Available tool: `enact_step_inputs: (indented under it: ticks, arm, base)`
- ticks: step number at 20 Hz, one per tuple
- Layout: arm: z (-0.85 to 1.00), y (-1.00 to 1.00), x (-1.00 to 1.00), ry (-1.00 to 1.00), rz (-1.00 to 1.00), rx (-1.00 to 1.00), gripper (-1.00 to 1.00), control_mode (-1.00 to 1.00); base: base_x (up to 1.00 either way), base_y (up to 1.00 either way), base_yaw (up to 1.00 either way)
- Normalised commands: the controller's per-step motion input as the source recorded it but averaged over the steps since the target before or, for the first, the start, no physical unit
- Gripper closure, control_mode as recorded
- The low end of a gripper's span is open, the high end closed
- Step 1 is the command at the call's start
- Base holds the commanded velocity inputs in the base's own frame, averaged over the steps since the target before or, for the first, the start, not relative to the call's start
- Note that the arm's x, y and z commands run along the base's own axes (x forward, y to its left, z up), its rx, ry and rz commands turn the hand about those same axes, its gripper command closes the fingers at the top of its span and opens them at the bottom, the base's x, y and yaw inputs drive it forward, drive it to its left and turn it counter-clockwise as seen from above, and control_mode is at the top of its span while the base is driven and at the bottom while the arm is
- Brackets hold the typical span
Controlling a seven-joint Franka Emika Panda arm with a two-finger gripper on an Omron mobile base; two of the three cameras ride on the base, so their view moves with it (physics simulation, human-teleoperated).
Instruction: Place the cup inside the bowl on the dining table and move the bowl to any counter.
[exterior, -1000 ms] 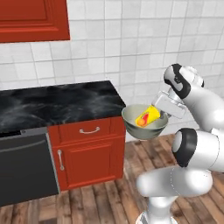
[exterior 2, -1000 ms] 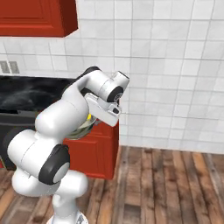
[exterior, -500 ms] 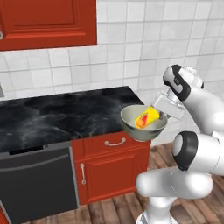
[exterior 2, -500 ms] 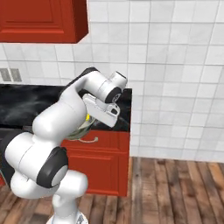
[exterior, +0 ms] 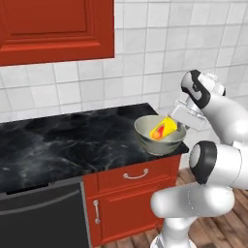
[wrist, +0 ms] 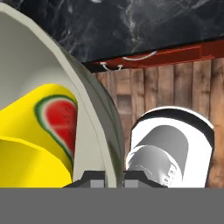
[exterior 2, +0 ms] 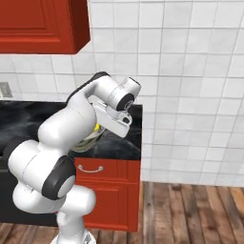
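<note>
White wall tiles (exterior: 160,53) backed a black, white-veined desk (exterior: 63,140), with a red upper cabinet (exterior: 53,29) hung above it and red cabinet fronts (exterior: 135,193) set below; a dark appliance front (exterior: 41,218) was seen under the desk to the left, and a wooden floor (exterior 2: 190,209) lay to the right. The bowl (exterior: 160,134) was seen at the near right corner of the desk, and whether it was resting on the stone or was held just above it could not be told. It was held by its right rim, which was pinched by the gripper (wrist: 111,177): in the hand view the thin wall of the bowl was seen rising between the two finger tips, one inside and one outside, so the gripper was closed on the rim. A rim grip appeared to have been chosen because the bowl was far too wide to be spanned across its body. The cup (exterior: 163,128) was lying tilted inside the bowl, leaned against the inner wall on the gripper's side, its watermelon mark turned upward; it was judged to have been carried there as cargo, so that both things could be moved in one grasp. With the cup already in the bowl and the bowl at the desk, the task was judged nearly complete, only the setting down and the release being left. The spot near the edge was judged a slight risk, since little desk remained under the bowl's near side.
</note>
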Motion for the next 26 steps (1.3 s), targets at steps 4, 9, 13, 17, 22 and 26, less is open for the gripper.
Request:
enact_step_inputs:
  ticks: [4, 9, 13, 17, 22, 26]
  arm:
    - [0.0, 0.0, 0.0, 0.0, 0.0, 0.0, 1.0, 1.0]
    - [0.0, 0.0, 0.0, 0.0, 0.0, 0.0, 1.0, 1.0]
    - [0.0, 0.0, 0.0, 0.0, 0.0, 0.0, 1.0, 1.0]
    - [0.0, 0.0, 0.0, 0.0, 0.0, 0.0, 1.0, 1.0]
    - [0.0, 0.0, 0.0, 0.0, 0.0, 0.0, 1.0, 1.0]
    - [0.0, 0.0, 0.0, 0.0, 0.0, 0.0, 1.0, 1.0]
  base:
    - [0.59, 0.39, -0.06]
    - [0.58, 0.42, -0.06]
    - [0.51, 0.39, -0.07]
    - [0.01, 0.06, -0.02]
    - [0.0, 0.0, 0.0]
    - [0.0, 0.0, 0.0]
